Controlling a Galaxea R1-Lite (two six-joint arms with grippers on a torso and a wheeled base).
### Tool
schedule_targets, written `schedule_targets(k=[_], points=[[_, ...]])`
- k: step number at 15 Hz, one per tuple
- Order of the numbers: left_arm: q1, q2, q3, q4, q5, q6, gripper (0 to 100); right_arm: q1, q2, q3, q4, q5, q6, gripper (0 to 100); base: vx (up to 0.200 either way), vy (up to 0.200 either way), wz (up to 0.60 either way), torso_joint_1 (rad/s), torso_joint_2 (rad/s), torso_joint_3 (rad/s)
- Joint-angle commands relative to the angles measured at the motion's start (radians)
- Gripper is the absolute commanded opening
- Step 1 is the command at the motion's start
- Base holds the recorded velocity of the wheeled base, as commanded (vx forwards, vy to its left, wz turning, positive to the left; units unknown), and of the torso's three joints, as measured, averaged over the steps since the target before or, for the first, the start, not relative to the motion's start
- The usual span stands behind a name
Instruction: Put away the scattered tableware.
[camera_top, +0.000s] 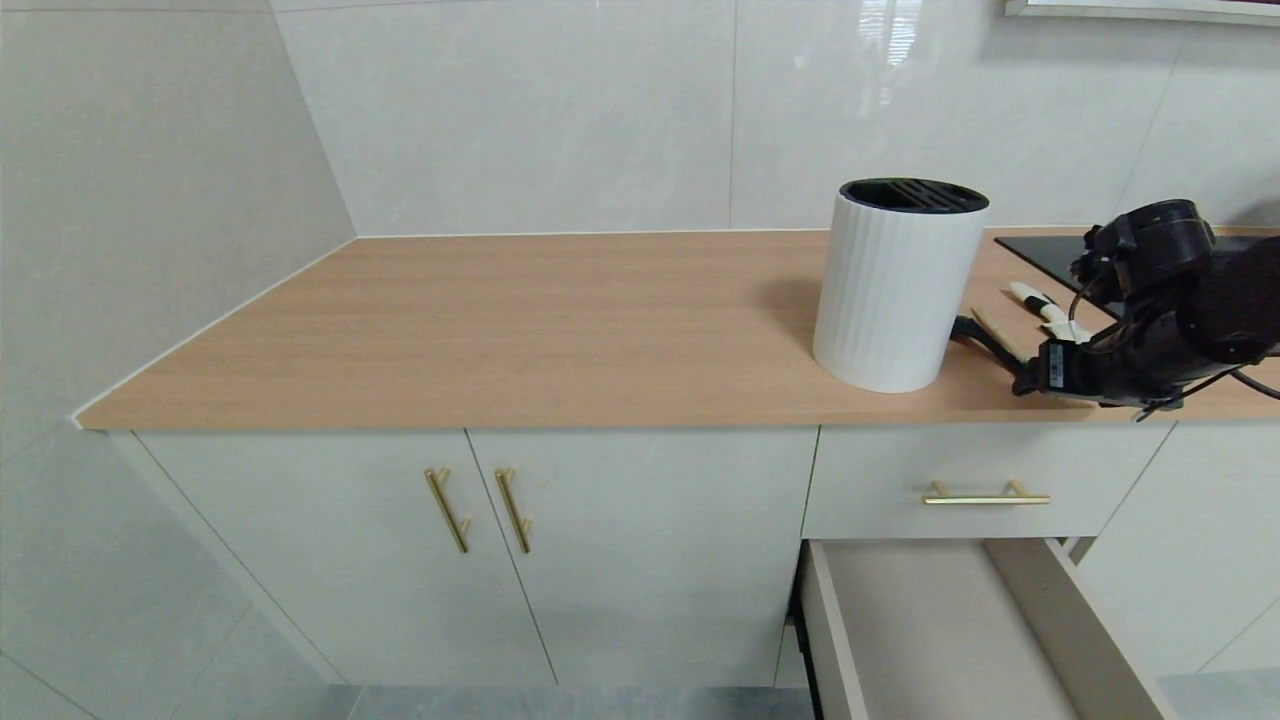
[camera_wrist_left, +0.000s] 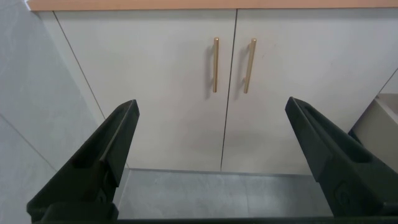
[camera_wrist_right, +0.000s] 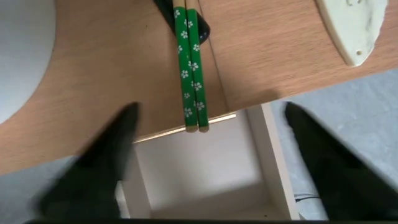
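1. Wood counter (camera_top: 500, 330) by tiled wall; white ribbed cutlery holder (camera_top: 895, 290) near its right end, drawer (camera_top: 930, 640) open below.
2. Green flowered chopsticks (camera_wrist_right: 189, 68) lie paired beside holder, ends just over counter edge.
3. R tool (camera_wrist_right: 208, 118) spread wide, straddling them, empty. L tool (camera_wrist_left: 211, 104) spread, empty, facing cupboard doors (camera_wrist_left: 168, 93).
4. Tip: centre on pair, go low, pinch both sticks so neither rolls off.
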Motion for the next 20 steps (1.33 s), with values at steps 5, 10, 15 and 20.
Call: schedule_targets(k=[5,10,15,20], points=[[0.0,0.001,0.0,0.0,0.001,0.0,100,0.004,-0.008,0.001,0.001,-0.001,0.0,0,0.0,0.0,0.0,0.0,0.0,0.0],[0.0,0.001,0.0,0.0,0.001,0.0,100,0.004,-0.163,0.038,0.008,0.007,0.027,0,0.0,0.0,0.0,0.0,0.0,0.0],[0.0,0.001,0.0,0.0,0.001,0.0,100,0.078,-0.557,0.243,0.108,0.177,0.026,0,0.0,0.0,0.0,0.0,0.0,0.0],[0.0,0.001,0.0,0.0,0.001,0.0,100,0.102,-0.819,0.391,0.289,0.257,-0.014,0,0.0,0.0,0.0,0.0,0.0,0.0]])
